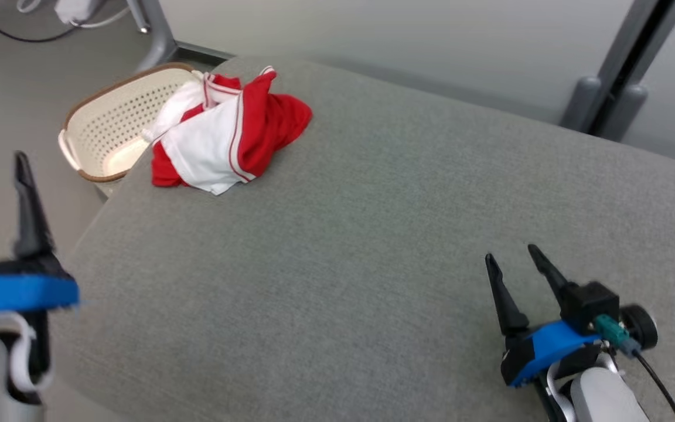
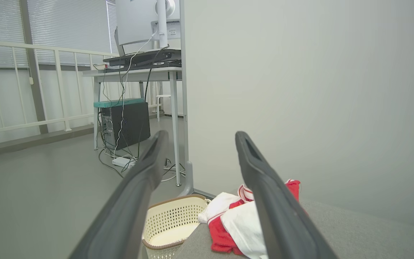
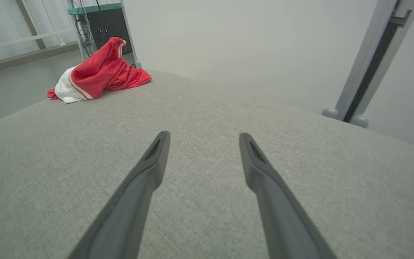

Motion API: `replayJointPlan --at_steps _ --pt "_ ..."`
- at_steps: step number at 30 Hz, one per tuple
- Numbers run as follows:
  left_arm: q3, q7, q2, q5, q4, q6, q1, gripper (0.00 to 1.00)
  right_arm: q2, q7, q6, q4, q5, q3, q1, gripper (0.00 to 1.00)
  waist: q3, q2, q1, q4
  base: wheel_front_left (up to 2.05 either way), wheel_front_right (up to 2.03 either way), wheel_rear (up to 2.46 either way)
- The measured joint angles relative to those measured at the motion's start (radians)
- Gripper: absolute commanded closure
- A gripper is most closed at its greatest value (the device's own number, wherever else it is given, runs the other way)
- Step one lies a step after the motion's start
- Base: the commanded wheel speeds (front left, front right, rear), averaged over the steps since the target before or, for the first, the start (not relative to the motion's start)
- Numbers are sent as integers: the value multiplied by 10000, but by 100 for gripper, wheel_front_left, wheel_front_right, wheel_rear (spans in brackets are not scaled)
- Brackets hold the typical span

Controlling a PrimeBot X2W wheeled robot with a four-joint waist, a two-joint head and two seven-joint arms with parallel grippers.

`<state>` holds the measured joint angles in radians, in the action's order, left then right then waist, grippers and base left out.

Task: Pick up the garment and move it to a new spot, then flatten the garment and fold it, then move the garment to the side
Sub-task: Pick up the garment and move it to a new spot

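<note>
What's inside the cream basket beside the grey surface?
The basket shows bare perforated walls and a pale floor. A white part of the red and white garment covers its rim on the surface's side, hiding that part of the inside.

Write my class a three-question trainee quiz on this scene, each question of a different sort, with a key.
1. True or false: the red and white garment lies folded flat in the middle of the grey surface.
2. What stands off the surface's edge beside the garment? A) a perforated basket B) a chair C) a bucket
3. Fill in: the fingers of the left gripper and right gripper stand ____, holding nothing.
Key: 1 false, it lies crumpled near an edge; 2 A; 3 open.
</note>
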<state>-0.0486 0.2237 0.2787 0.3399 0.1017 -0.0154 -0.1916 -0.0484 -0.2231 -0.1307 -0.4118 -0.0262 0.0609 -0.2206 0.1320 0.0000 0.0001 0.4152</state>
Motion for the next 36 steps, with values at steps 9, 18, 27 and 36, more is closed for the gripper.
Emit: replayJointPlan --at_steps 9,18,27,36 --pt "-389 -1871 1737 723 1289 -646 -4239 0 -4 1093 0 1724 986 -94 -562 0 1640 0 1 -1289 0 0 0" --pt "734 -2740 1766 1143 4341 -1028 -6391 0 -6 2065 0 3616 1570 286 -1197 0 3147 0 2 -2058 0 0 0" --pt "2765 -3250 1241 1772 6023 -1143 -6692 0 -2 2458 0 4219 1910 535 -1405 0 3968 0 1 -2228 0 0 0" --pt "2894 -2717 1521 2048 7722 -1145 -7186 94 -4 2295 0 4149 1639 602 -1429 0 4193 0 0 -2518 0 0 0"
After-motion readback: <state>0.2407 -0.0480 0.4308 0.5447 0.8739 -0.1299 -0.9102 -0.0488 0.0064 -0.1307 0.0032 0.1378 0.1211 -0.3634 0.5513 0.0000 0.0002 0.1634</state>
